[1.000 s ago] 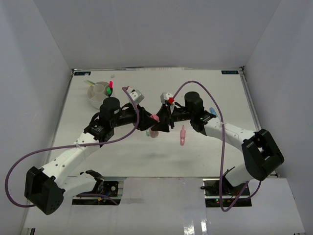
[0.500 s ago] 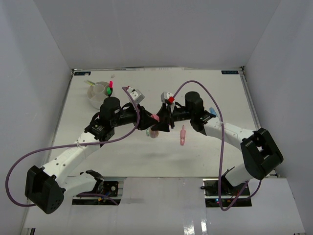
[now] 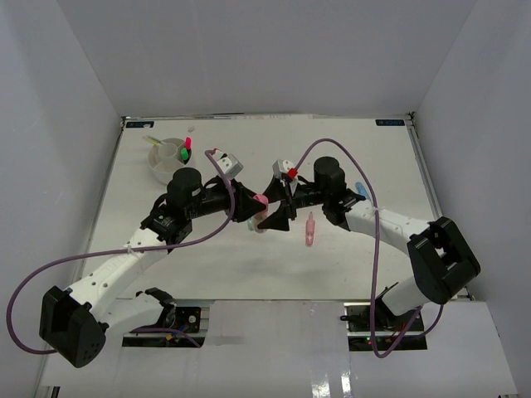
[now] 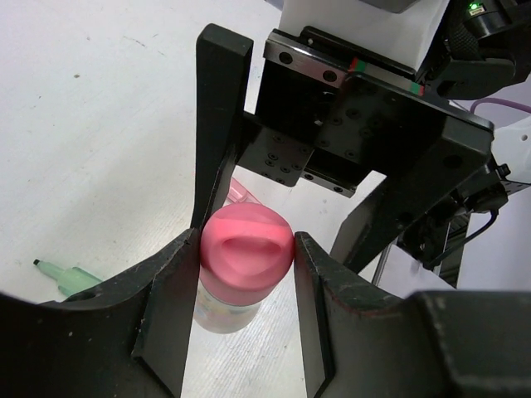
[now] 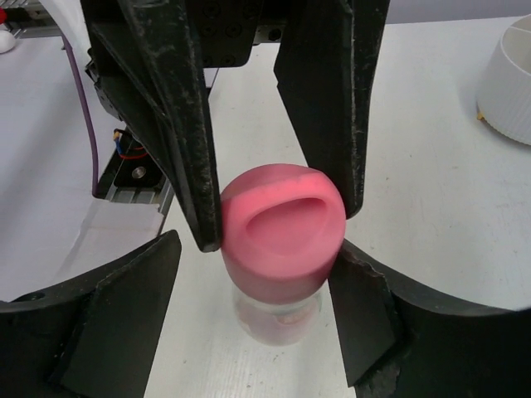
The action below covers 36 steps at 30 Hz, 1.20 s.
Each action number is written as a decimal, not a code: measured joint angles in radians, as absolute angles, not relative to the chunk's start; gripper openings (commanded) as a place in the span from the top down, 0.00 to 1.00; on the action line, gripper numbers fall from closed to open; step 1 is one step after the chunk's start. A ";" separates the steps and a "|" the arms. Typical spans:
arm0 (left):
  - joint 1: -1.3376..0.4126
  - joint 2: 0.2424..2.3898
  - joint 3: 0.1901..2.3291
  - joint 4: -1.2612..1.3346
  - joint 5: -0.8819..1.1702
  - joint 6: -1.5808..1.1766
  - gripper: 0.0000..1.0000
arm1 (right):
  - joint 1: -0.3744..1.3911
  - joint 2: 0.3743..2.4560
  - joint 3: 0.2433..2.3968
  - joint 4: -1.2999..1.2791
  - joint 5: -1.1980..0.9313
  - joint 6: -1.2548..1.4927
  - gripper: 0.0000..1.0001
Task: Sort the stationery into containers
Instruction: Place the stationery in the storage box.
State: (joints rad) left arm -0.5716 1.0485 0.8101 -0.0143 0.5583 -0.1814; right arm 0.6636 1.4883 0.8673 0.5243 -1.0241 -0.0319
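Observation:
The pink tube [image 3: 260, 200] hangs upright above the table's middle, pink cap up, clear body below. My left gripper [image 3: 255, 209] is shut on its cap; in the left wrist view both pads press the cap [image 4: 246, 253]. My right gripper [image 3: 275, 219] faces it from the right, open. In the right wrist view its fingers [image 5: 124, 311] stand wide on either side of the cap [image 5: 282, 228], the left one clearly apart from it. The white organiser cup [image 3: 159, 163] at the back left holds a green and a pink marker [image 3: 185, 149].
A pink marker [image 3: 309, 230] lies on the table just right of the grippers. A pale green marker [image 4: 68, 277] lies under the left gripper. A blue-tipped item [image 3: 358, 188] shows behind the right arm. The cup's wall [image 5: 508, 79] shows in the right wrist view.
My right gripper has opened around the pink tube. My left gripper stays shut on the cap and holds the tube alone.

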 measured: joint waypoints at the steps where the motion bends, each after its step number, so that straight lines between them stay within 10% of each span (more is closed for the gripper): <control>1: -0.572 1.048 0.809 -0.014 0.556 -0.180 1.00 | 0.664 1.488 0.867 0.525 -1.028 -0.033 0.21; 6: -0.572 1.044 0.803 -0.014 0.542 -0.173 1.00 | 0.663 1.488 0.865 0.522 -1.029 -0.042 0.02; 22: -0.571 1.003 0.792 -0.018 0.396 -0.167 1.00 | 0.608 1.401 0.754 0.311 -0.773 -0.123 0.10; 36: -0.525 1.008 0.884 0.020 -0.264 -0.093 1.00 | 0.605 1.026 0.486 0.308 -0.573 -0.091 0.10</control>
State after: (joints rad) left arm -0.5255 1.0084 0.8841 0.0200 -0.2642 -0.0929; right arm 0.6052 1.0264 0.4858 0.3084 -0.5728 -0.0914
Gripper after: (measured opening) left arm 0.548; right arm 0.900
